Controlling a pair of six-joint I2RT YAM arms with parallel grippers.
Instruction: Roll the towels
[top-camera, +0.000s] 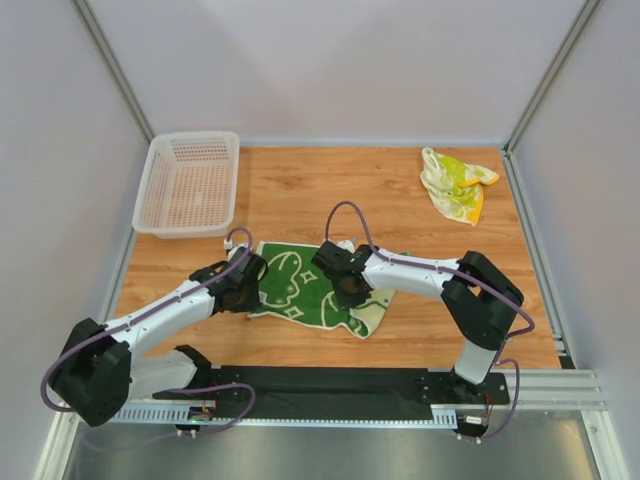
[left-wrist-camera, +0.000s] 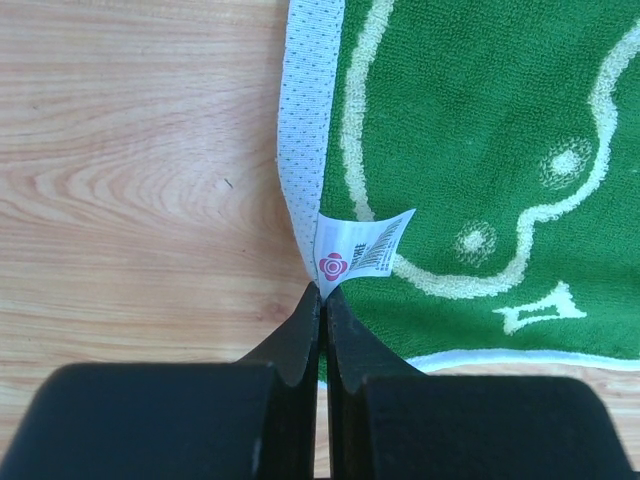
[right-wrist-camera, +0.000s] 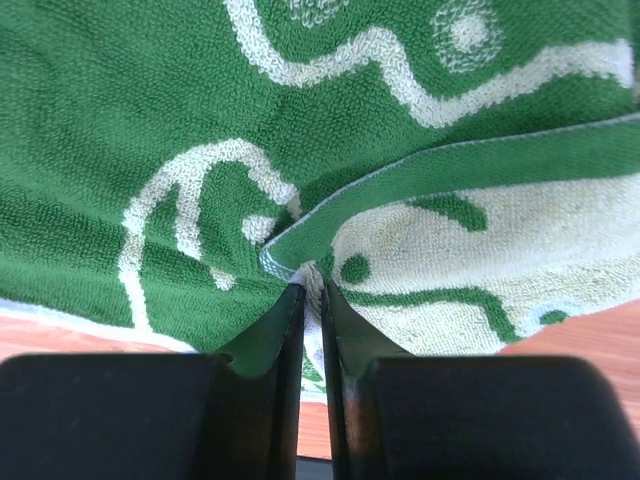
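Note:
The green-and-cream towel (top-camera: 300, 285) lies spread on the wooden table between both grippers, green face up, with its near right corner folded over to show the cream side (right-wrist-camera: 480, 260). My left gripper (top-camera: 250, 285) is shut on the towel's white left edge (left-wrist-camera: 300, 120), right by the label (left-wrist-camera: 360, 250); its tips show in the left wrist view (left-wrist-camera: 322, 292). My right gripper (top-camera: 345, 288) is shut on the folded corner, as the right wrist view (right-wrist-camera: 312, 285) shows. The yellow-green towel with the orange edge (top-camera: 455, 185) lies crumpled at the back right, away from both grippers.
A white plastic mesh basket (top-camera: 190, 183) stands at the back left corner. White walls enclose the table on three sides. The black base rail (top-camera: 320, 385) runs along the near edge.

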